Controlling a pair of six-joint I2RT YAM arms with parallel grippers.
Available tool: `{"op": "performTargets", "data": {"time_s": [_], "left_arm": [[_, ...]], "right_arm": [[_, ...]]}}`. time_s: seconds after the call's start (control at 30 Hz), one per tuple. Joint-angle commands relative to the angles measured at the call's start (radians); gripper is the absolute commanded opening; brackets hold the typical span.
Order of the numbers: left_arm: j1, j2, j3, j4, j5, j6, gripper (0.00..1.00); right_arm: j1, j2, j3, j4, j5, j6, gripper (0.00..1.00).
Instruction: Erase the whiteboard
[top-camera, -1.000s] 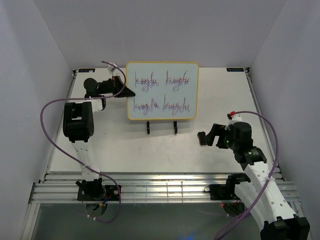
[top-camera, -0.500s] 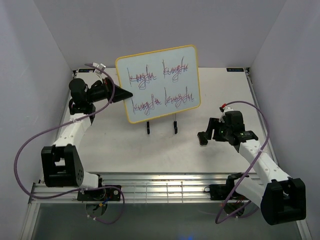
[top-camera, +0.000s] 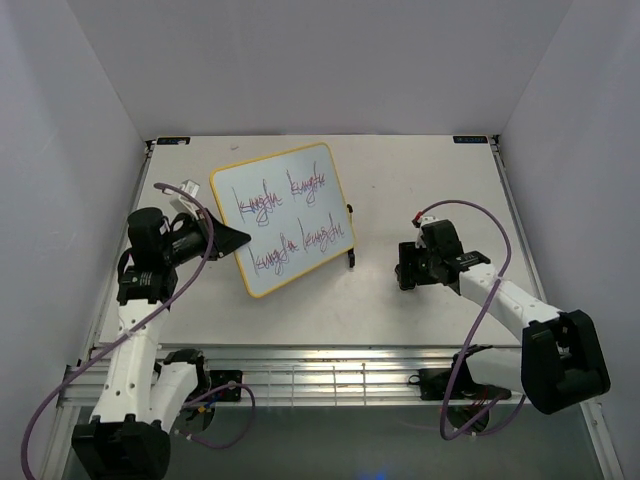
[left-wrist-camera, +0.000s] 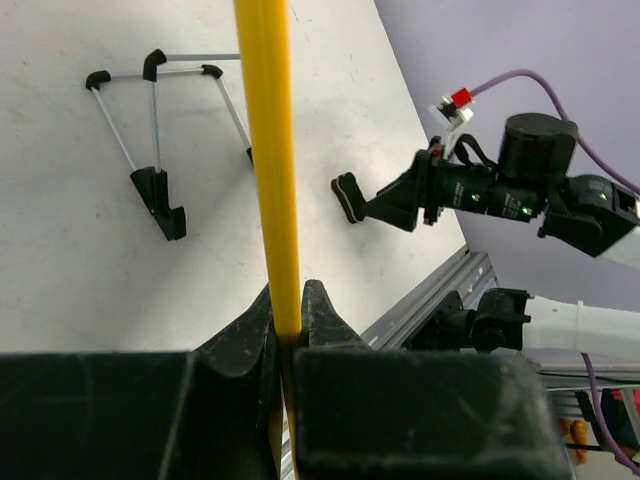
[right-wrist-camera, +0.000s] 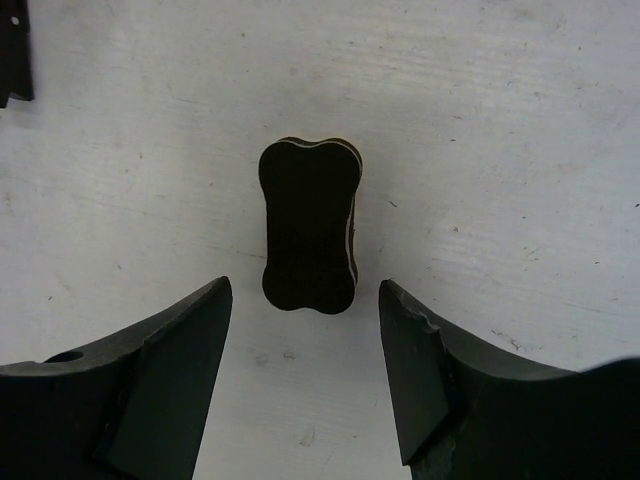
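One whiteboard (top-camera: 283, 220) in left gripper (left-wrist-camera: 288, 330), four scribbled words (top-camera: 258, 202), one black eraser (right-wrist-camera: 308, 225)

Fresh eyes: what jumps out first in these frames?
The whiteboard, covered in red-purple handwriting, is held tilted left of centre, its yellow edge pinched in the left jaws. To its right, the right jaws stand open either side of a small black eraser lying on the table, not touching it.
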Motion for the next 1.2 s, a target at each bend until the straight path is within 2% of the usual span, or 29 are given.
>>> {"op": "performTargets", "data": {"time_s": [0.0, 0.27, 0.53, 0.8, 0.83, 0.9, 1.17], "left_arm": [[-0.019, -0.086, 0.008, -0.028, 0.053, 0.045, 0.00], [-0.137, -0.164, -0.029, -0.138, 0.073, 0.098, 0.00], [-0.159, -0.195, -0.072, -0.217, 0.038, 0.120, 0.00], [-0.177, -0.186, -0.103, -0.224, 0.039, 0.127, 0.00], [-0.177, -0.183, -0.106, -0.224, 0.039, 0.127, 0.00], [-0.179, -0.183, -0.106, -0.223, 0.035, 0.131, 0.00], [-0.183, -0.154, -0.106, -0.224, -0.002, 0.146, 0.00]], "right_arm": [[0.012, 0.057, 0.056, 0.026, 0.055, -0.042, 0.66], [0.023, 0.152, 0.096, 0.034, 0.069, -0.054, 0.63], [0.027, 0.222, 0.105, 0.068, 0.091, -0.060, 0.51], [0.029, 0.232, 0.109, 0.081, 0.090, -0.065, 0.50], [0.029, 0.233, 0.110, 0.081, 0.090, -0.068, 0.49], [0.029, 0.229, 0.113, 0.078, 0.092, -0.068, 0.39], [0.049, 0.126, 0.139, 0.032, 0.098, -0.058, 0.37]]}}
